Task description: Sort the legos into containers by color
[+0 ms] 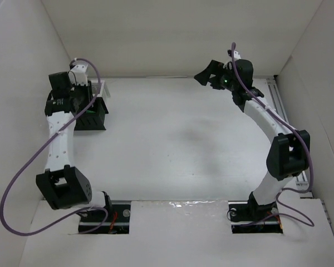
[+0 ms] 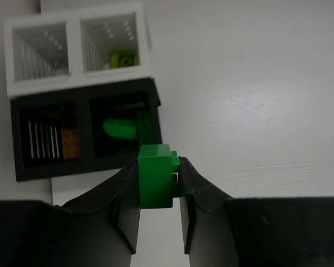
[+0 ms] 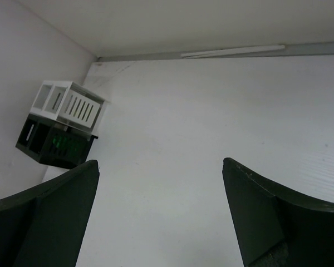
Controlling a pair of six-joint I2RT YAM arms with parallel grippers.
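My left gripper (image 2: 157,167) is shut on a green lego (image 2: 155,177), which hangs just in front of the containers (image 2: 83,92), a rack with a white half and a black half. In the black half, the right compartment holds a green lego (image 2: 119,128) and the left one an orange lego (image 2: 70,143). A yellow-green lego (image 2: 123,58) lies in the right white compartment. From above, the left gripper (image 1: 78,92) hovers over the containers (image 1: 96,118) at the far left. My right gripper (image 3: 160,164) stands wide open with nothing between its fingers, raised at the far right (image 1: 209,75).
White walls close in the table (image 1: 172,139) on the left, back and right. A metal rail (image 1: 278,103) runs along the right edge. The containers (image 3: 61,122) sit close to the left wall. Purple cables trail from both arms.
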